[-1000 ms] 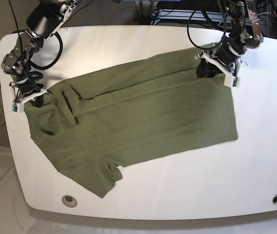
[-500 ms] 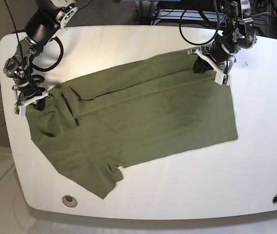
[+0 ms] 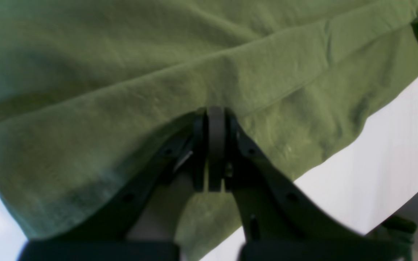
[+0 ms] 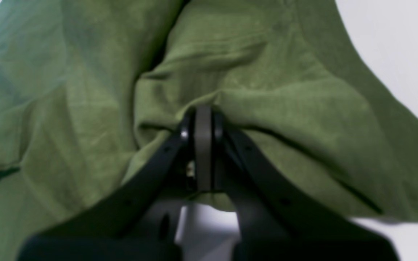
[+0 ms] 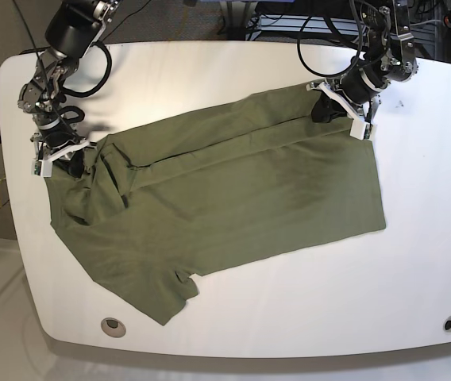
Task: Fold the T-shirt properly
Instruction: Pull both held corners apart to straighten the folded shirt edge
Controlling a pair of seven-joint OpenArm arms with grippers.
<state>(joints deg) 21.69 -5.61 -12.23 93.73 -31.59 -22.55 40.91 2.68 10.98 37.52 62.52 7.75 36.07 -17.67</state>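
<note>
Both arms pinch the far edge of the T-shirt (image 5: pixel 217 198) on the white tabletop (image 5: pixel 233 67).

Base view: the shirt lies spread across the middle of the tabletop, sleeves toward the left and hem toward the right; the right arm reaches down at the far left, its gripper (image 5: pixel 60 155) on the cloth at the shirt's left far corner, and the left arm bends down at the far right, its gripper (image 5: pixel 338 111) at the hem's far corner; part of a red triangle mark shows at the right edge, no words readable.
Left wrist view: the left gripper (image 3: pixel 215 119) has its fingers (image 3: pixel 215 145) together, clamped on a ridge of shirt (image 3: pixel 122 72), with tabletop to the right.
Right wrist view: the right gripper (image 4: pixel 202 116) has its fingers (image 4: pixel 203 152) together, clamped on a bunched fold of shirt (image 4: pixel 267 90).
</note>
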